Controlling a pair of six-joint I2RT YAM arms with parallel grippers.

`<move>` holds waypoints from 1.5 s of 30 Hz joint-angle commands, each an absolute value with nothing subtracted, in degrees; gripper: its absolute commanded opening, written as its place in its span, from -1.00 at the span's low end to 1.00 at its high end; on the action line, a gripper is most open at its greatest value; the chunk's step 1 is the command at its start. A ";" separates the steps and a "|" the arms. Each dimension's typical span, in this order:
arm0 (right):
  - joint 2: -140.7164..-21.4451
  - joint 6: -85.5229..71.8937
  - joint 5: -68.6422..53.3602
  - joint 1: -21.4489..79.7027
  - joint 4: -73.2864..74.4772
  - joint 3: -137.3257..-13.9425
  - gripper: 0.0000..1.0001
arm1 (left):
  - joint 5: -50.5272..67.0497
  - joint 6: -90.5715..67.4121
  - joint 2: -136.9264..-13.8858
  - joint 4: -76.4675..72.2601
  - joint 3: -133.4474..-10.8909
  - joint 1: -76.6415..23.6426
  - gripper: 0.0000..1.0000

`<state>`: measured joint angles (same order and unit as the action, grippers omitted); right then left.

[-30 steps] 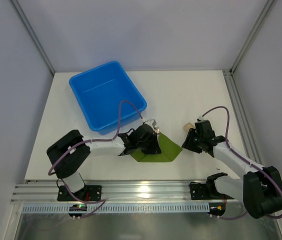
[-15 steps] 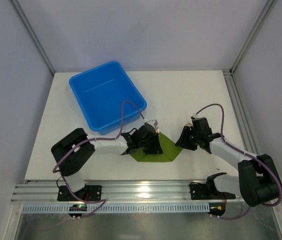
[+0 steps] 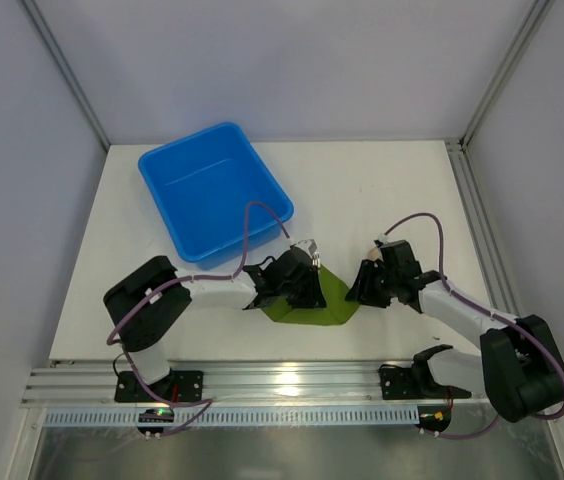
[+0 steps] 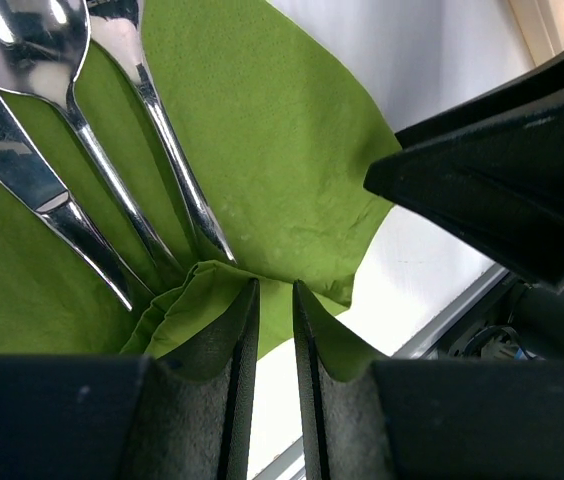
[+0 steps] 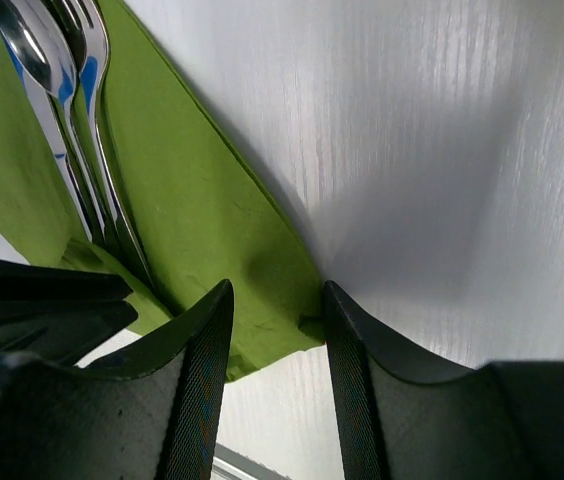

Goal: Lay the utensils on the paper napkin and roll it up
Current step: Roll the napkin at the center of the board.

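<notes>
A green paper napkin (image 3: 330,300) lies near the table's front edge. The utensils (image 4: 92,150), slim shiny silvery pieces, lie side by side on it with their handles toward my left gripper (image 4: 274,290). Its jaws stand nearly together on a bunched-up fold of the napkin's near edge. In the top view the left gripper (image 3: 297,290) covers the napkin's left part, and one utensil tip (image 3: 308,246) sticks out behind it. My right gripper (image 5: 277,295) is open and low over the table. The napkin's right corner (image 5: 302,325) lies between its fingertips.
A blue bin (image 3: 212,190) stands at the back left, close behind my left arm. Something beige (image 4: 562,20) lies on the table behind my right gripper. A metal rail (image 3: 282,380) runs along the front edge. The two grippers are close together over the napkin.
My right gripper has moved left to the napkin's right corner and opened slightly. The left gripper has stayed on the napkin with its jaws unchanged.
</notes>
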<state>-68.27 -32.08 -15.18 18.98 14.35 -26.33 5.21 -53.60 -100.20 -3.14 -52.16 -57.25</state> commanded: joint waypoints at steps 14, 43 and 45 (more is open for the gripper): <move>-52.21 -40.78 -11.07 19.60 21.27 -19.52 -0.10 | 5.36 -53.70 -100.46 -4.13 -53.53 -57.74 -0.59; -66.44 -43.51 -18.54 19.69 4.05 -18.19 -0.10 | 4.83 -53.70 -100.20 -4.48 -52.03 -57.83 -0.59; -66.71 -43.16 -20.12 19.69 3.61 -18.37 -0.10 | 4.92 -53.70 -100.20 -4.48 -52.03 -57.83 -0.59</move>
